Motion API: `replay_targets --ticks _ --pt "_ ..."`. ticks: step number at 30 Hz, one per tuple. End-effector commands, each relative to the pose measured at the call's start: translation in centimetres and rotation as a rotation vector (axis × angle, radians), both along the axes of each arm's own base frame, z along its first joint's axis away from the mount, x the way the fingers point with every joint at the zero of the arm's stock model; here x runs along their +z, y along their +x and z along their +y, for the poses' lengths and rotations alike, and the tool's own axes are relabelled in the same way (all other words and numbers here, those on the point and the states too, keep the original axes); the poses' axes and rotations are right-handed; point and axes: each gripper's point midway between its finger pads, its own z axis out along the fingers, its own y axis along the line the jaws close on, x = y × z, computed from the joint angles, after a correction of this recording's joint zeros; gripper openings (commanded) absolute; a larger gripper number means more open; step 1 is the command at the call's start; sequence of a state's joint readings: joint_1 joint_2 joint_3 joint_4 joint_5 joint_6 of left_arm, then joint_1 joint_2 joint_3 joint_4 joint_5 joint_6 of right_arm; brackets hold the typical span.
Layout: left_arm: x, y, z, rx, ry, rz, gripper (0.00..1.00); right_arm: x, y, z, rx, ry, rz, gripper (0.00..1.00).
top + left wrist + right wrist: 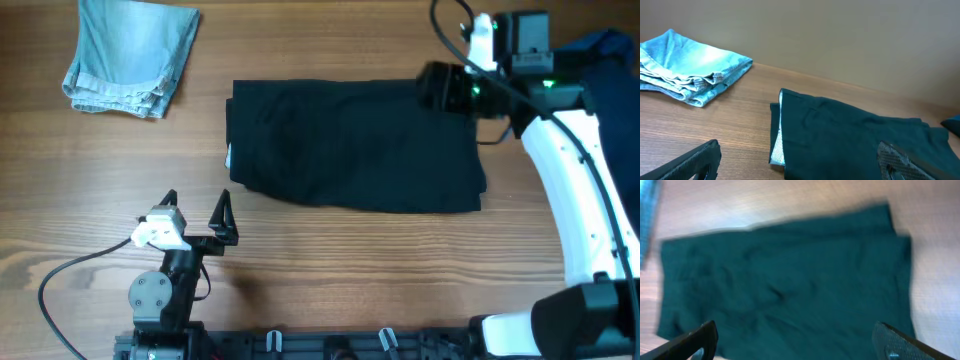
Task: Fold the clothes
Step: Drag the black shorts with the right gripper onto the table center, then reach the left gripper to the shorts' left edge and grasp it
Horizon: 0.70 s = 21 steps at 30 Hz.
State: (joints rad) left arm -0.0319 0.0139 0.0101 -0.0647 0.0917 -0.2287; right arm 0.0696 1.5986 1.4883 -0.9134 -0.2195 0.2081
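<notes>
Right gripper (795, 331), jaws spread wide, empty, over black garment (350, 145)

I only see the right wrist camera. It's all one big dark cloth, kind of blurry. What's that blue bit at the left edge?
Observer: A light-blue denim piece, folded, lying apart from the dark cloth.
Operator: Where's the other arm?
Observer: The left gripper is open over bare table, just short of the dark cloth's near left corner.
Operator: Any more clothes?
Observer: Yes, a dark blue cloth at the table's right edge, behind the right arm.
</notes>
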Motion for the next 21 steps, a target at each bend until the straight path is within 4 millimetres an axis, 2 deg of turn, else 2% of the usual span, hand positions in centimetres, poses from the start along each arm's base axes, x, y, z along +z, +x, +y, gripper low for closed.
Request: replay_targets --ticks 1,5,7,11,14,17,19,21 --pt "-0.2 0.0 0.3 0.020 0.018 0.002 1.00 -4.8 -1.7 -2.0 -0.029 -0.022 0.139 0.99" --pt "-0.2 0.0 0.1 0.007 -0.014 0.004 1.00 -7.6 -3.1 -2.2 -0.032 -0.031 0.207 1.00" --pt "0.0 -0.1 -0.7 -0.040 -0.030 -0.001 1.00 -8.3 -2.8 -2.5 -0.043 -0.048 0.199 1.00" --pt "1.3 -1.5 -5.2 -0.314 -0.056 -0.044 1.00 -8.1 -1.7 -2.5 -0.078 -0.029 0.156 1.00" --pt "0.2 -1.4 -5.5 -0.319 -0.184 0.043 1.00 -7.7 -0.5 -3.1 -0.107 -0.050 0.105 1.00" --pt "-0.8 -1.0 -5.5 -0.310 -0.220 0.119 1.00 -7.5 -0.3 -3.1 -0.114 -0.044 0.096 1.00" --pt "0.0 -0.5 -5.5 -0.305 -0.219 0.160 1.00 -7.6 -0.3 -3.1 -0.114 -0.045 0.100 1.00" --pt "1.6 0.4 -5.5 -0.305 -0.206 0.191 1.00 -7.6 -0.3 -3.1 -0.114 -0.046 0.099 1.00"
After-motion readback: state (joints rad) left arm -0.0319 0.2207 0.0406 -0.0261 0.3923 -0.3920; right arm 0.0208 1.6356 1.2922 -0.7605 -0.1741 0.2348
